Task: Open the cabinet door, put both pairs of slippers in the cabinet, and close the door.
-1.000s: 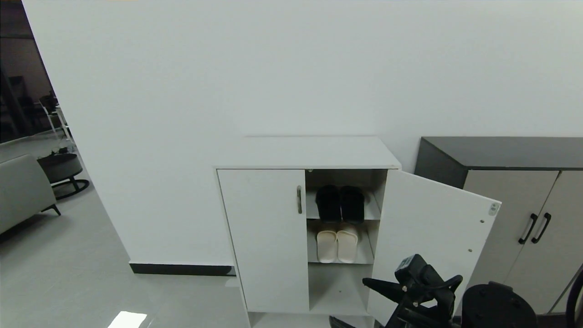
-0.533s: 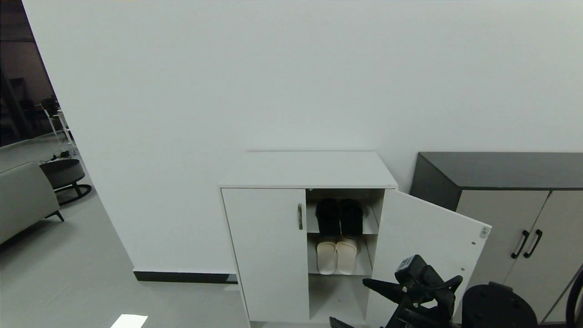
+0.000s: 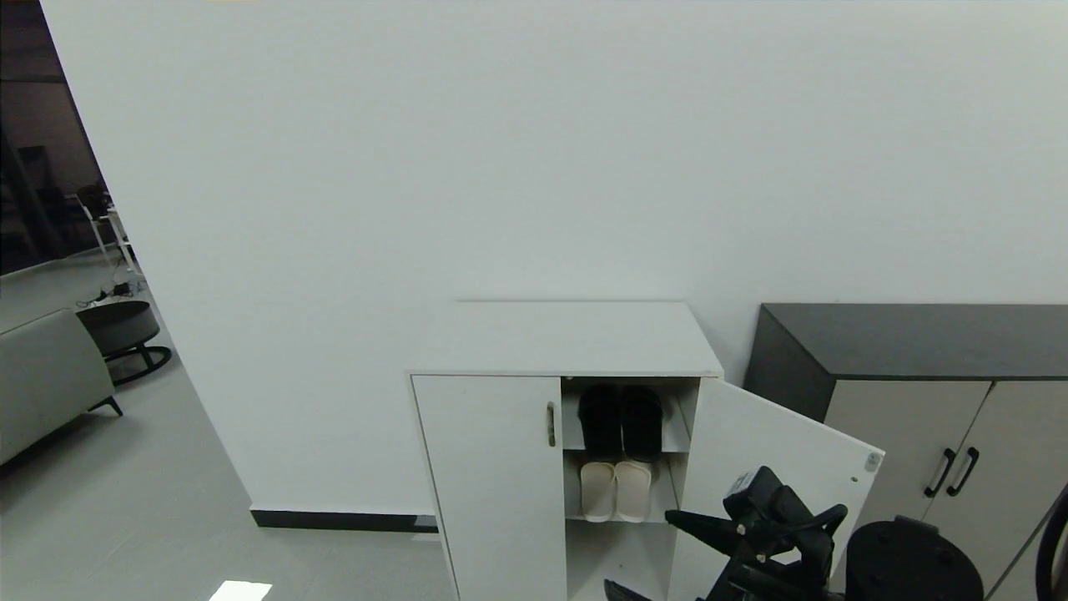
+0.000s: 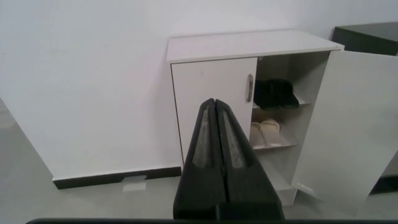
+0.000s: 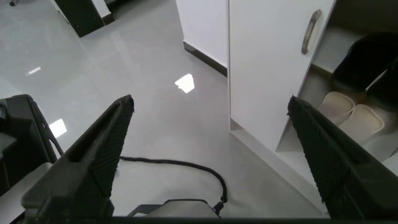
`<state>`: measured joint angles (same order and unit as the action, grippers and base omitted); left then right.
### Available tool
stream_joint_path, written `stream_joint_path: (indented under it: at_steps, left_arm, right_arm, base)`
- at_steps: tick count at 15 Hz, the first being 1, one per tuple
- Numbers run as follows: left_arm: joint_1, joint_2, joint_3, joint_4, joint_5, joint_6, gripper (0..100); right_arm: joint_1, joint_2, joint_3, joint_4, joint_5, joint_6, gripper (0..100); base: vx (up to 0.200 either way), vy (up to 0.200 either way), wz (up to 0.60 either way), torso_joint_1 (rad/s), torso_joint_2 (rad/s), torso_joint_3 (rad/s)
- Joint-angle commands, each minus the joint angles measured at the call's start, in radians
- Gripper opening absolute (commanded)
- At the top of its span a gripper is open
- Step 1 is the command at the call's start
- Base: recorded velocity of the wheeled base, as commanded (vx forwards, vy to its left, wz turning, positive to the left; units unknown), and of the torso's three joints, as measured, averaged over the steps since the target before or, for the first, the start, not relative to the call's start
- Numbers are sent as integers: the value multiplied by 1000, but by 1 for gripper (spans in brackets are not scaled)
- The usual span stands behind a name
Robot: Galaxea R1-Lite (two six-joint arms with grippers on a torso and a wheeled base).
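Sitting lower after a camera shift, one cabinet (image 3: 567,338), right door (image 3: 776,459) ajar, holds two black slippers (image 3: 622,421) above two cream slippers (image 3: 616,491); left gripper (image 4: 215,102) closed, right gripper (image 5: 210,106) spread apart.

1. A white cabinet (image 3: 567,338) is seen against the wall (image 3: 501,167). Its left door (image 3: 492,492) is shut and its right door (image 3: 776,476) is swung open.
2. The black slippers (image 3: 622,421) are set side by side on the upper shelf (image 3: 680,438), with the cream slippers (image 3: 616,491) on the shelf just below.
3. The right gripper (image 3: 642,551) is seen low in front of the open door, fingers spread.
4. A dark-topped cabinet (image 3: 909,334) is placed just to the right, doors closed.
5. A sofa (image 3: 42,376) and a round table (image 3: 121,321) are seen far left.
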<state>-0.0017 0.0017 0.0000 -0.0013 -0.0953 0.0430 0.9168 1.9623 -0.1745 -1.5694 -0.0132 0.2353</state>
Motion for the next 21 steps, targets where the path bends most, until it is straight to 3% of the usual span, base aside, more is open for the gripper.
stream_joint_path:
  at_steps: [1, 5, 8, 12, 21]
  left_arm:
    - [0, 1, 0, 0, 0, 0, 0]
    - [0, 1, 0, 0, 0, 0, 0]
    - [0, 1, 0, 0, 0, 0, 0]
    - [0, 1, 0, 0, 2, -18, 0]
    - [0, 1, 0, 0, 2, -23, 0]
  right_arm:
    - [-6, 3, -2, -1, 1, 1, 100]
    - [-13, 3, 15, -1, -1, -16, 100]
    - [-12, 3, 18, -1, 2, -14, 100]
    - [-12, 1, 18, -1, 2, -14, 100]
    - [8, -3, 29, -1, 2, -16, 100]
  base:
    - [0, 0, 0, 188, -373, -188]
    - [0, 0, 0, 121, -238, -121]
    - [0, 0, -400, -6, 8, 7]
    - [0, 0, 0, -42, 110, 55]
    - [0, 0, 0, 0, 0, 0]
